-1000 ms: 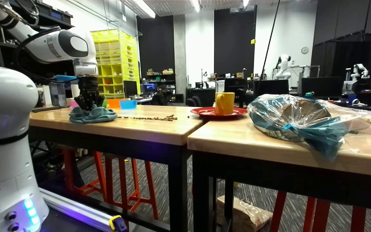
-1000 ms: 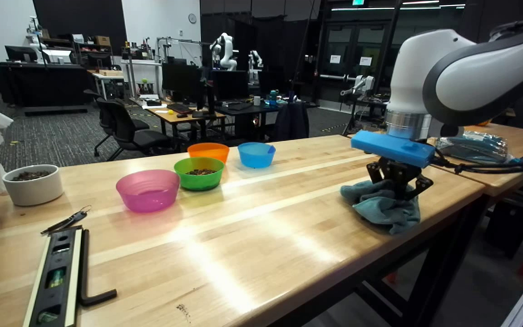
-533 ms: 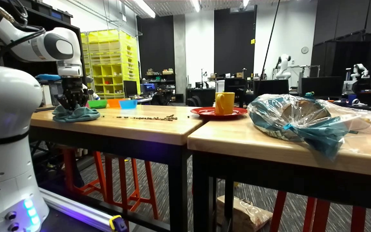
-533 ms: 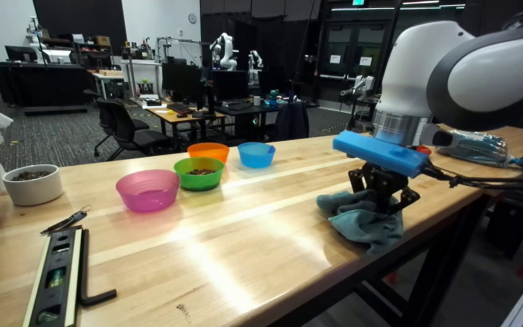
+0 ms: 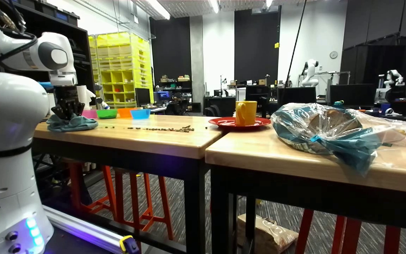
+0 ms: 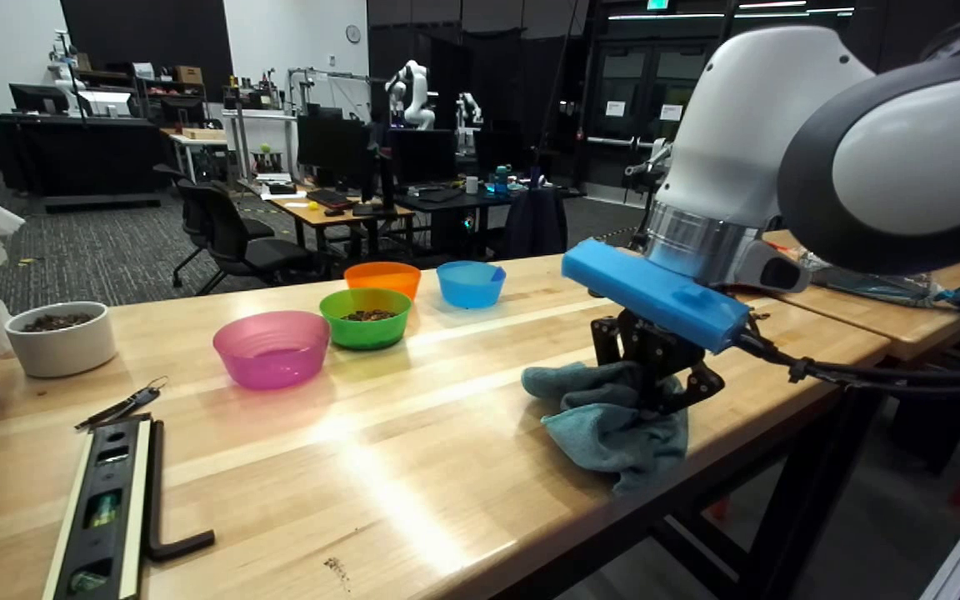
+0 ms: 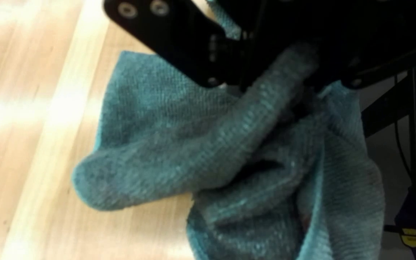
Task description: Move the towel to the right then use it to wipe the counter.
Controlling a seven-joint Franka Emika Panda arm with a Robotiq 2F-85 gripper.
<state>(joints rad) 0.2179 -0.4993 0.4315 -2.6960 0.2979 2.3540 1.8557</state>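
In exterior view, shot from just above counter point(image 5: 153, 138) height, close by robot base point(image 5: 5, 187), facing far wall point(image 5: 219, 53). In exterior view, angled down diagonally over counter from near spirit level point(image 6: 105, 475), toward desks point(image 6: 313, 218). In wrist view, aimed down past gripper point(image 7: 280, 77) onto towel point(image 7: 179, 155), very near. Overlapping in both exterior views on counter, towel, bowls point(image 6: 365, 330).

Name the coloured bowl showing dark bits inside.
The green bowl: dark bits show inside it, while none show in the pink bowl, orange bowl or blue bowl.
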